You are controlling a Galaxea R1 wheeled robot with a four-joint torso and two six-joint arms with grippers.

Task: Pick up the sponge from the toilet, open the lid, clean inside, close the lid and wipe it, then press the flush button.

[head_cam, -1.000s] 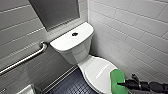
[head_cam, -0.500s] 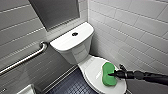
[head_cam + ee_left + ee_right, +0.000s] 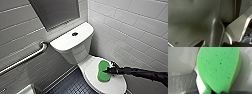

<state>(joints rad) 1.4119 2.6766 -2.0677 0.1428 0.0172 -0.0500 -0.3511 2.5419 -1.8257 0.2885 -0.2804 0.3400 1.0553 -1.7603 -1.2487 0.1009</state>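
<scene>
The white toilet (image 3: 75, 53) stands in the corner with its lid (image 3: 115, 85) down. The small dark flush button (image 3: 74, 34) sits in the middle of the tank top. The bright green sponge (image 3: 102, 72) lies low over the lid's middle; I cannot tell whether it touches. My right gripper (image 3: 108, 71) reaches in from the right on a dark arm and is shut on the sponge's waist. In the right wrist view the porous green sponge (image 3: 218, 69) shows large, with white ceramic (image 3: 180, 60) behind it.
White tiled walls close in behind and to the right of the toilet. A metal grab bar (image 3: 25, 58) runs along the left wall. Dark small-tiled floor (image 3: 71, 85) lies left of the bowl. The left wrist view has grey curved panels (image 3: 199, 22).
My right gripper has carried the sponge leftward from beside the bowl's right edge to over the middle of the lid, most of it in the first half second.
</scene>
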